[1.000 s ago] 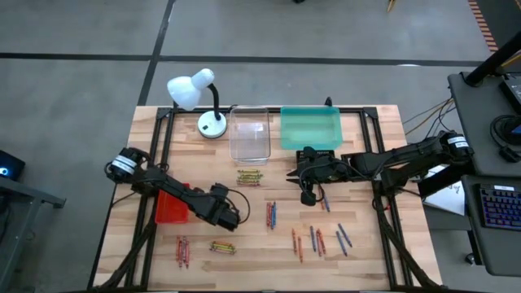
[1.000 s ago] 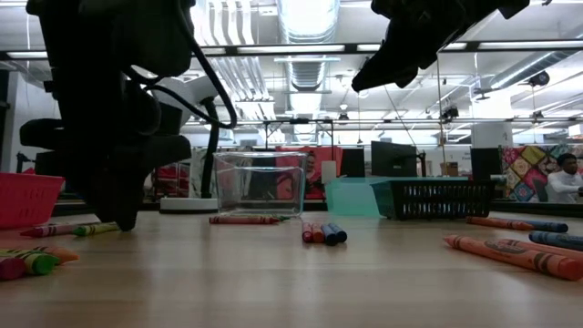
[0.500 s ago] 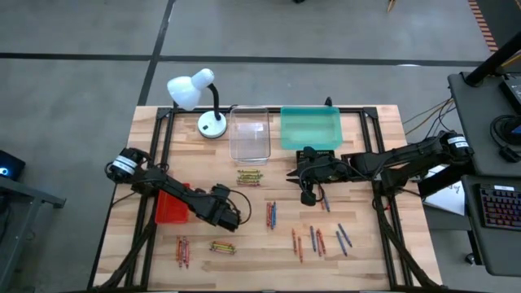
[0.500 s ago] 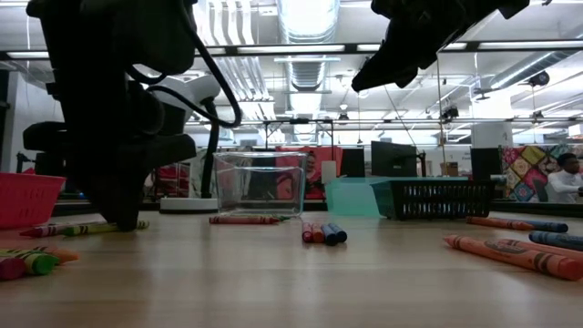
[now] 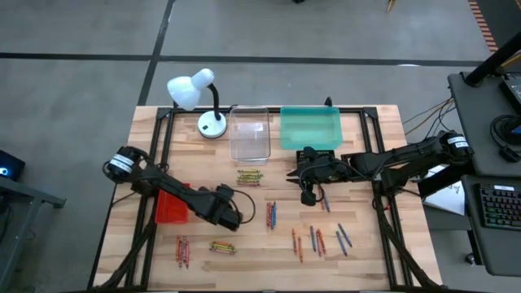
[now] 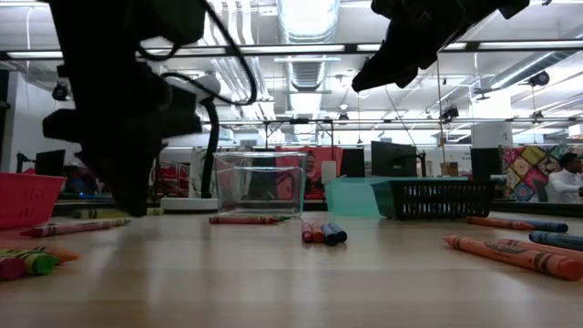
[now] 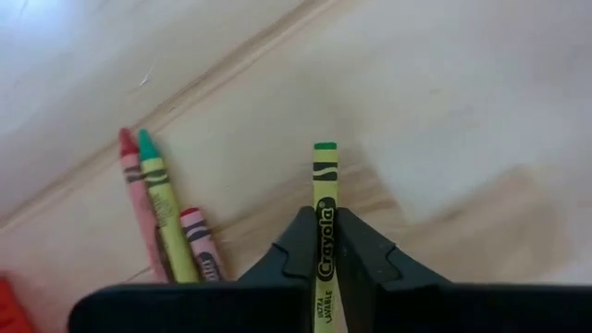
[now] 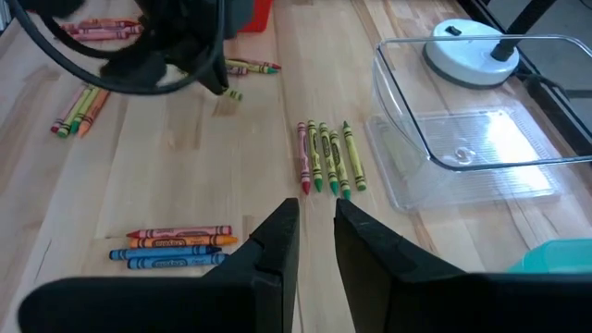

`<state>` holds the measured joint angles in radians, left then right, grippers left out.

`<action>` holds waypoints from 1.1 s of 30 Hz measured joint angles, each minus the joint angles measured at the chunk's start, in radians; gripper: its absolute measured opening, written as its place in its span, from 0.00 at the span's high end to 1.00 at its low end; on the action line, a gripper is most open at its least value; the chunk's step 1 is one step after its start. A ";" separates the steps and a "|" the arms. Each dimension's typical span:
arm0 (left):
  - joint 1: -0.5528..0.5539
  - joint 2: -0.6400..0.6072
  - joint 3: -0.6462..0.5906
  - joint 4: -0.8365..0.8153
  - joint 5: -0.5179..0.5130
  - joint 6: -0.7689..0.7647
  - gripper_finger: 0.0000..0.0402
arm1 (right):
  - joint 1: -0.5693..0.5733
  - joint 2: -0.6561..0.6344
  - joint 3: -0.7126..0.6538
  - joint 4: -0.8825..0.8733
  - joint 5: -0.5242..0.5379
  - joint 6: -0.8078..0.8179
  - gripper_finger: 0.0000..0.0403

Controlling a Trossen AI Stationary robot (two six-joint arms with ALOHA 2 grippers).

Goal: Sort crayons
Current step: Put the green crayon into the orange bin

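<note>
On the wooden worktop [image 5: 383, 122], going from the left, a red tray [image 5: 168, 208] sits beside the left arm, and the left pincer [image 5: 230, 218] hangs just clear of the boards near it. In the left wrist view its fingers [image 7: 298, 242] are clamped on a yellow-green crayon [image 7: 324, 222], whose green tip juts forward past them above the wood. Below it lie a reddish cluster [image 5: 182, 251] and a yellow-green cluster [image 5: 222, 246] of crayons. Toward the back edge stand a white lamp [image 5: 197, 96] and a clear tray [image 5: 249, 134], with a row of five crayons [image 5: 250, 177] just in front of the tray. Near the middle lies a short row of red, orange and blue crayons [image 5: 271, 214]. Farther right a teal tray [image 5: 310, 127] adjoins a black tray, mostly hidden under the right arm. The right pincer [image 5: 308, 195] hovers high over the worktop, its fingers [image 8: 278, 242] a narrow gap apart with nothing between them. Loose orange, red and blue crayons [image 5: 319, 239] are scattered on the worktop's right part.
</note>
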<state>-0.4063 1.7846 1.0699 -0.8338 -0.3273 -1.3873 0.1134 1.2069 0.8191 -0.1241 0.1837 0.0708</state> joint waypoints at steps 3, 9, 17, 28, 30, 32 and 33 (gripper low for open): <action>-0.001 -0.021 0.020 -0.005 -0.006 0.044 1.00 | 0.000 0.000 -0.001 -0.012 0.000 0.003 0.84; -0.001 -0.050 0.065 -0.007 -0.021 0.170 1.00 | 0.000 0.000 -0.002 -0.055 0.000 0.045 0.84; 0.006 -0.052 0.155 -0.015 -0.022 0.367 1.00 | 0.015 0.000 -0.003 -0.099 -0.003 0.093 0.84; 0.005 -0.052 0.340 -0.360 -0.015 0.370 1.00 | 0.052 0.000 -0.004 -0.108 -0.004 0.102 0.84; 0.001 -0.052 0.366 -0.439 -0.027 0.343 1.00 | 0.055 0.000 -0.004 -0.108 -0.004 0.102 0.84; 0.000 -0.052 0.384 -0.495 -0.037 0.322 1.00 | 0.055 0.000 -0.004 -0.108 -0.004 0.104 0.84; -0.001 -0.053 0.390 -0.514 -0.047 0.312 1.00 | 0.055 0.000 -0.004 -0.108 -0.004 0.106 0.84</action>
<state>-0.4072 1.7317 1.4602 -1.3482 -0.3746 -1.0751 0.1684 1.2072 0.8150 -0.2325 0.1799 0.1764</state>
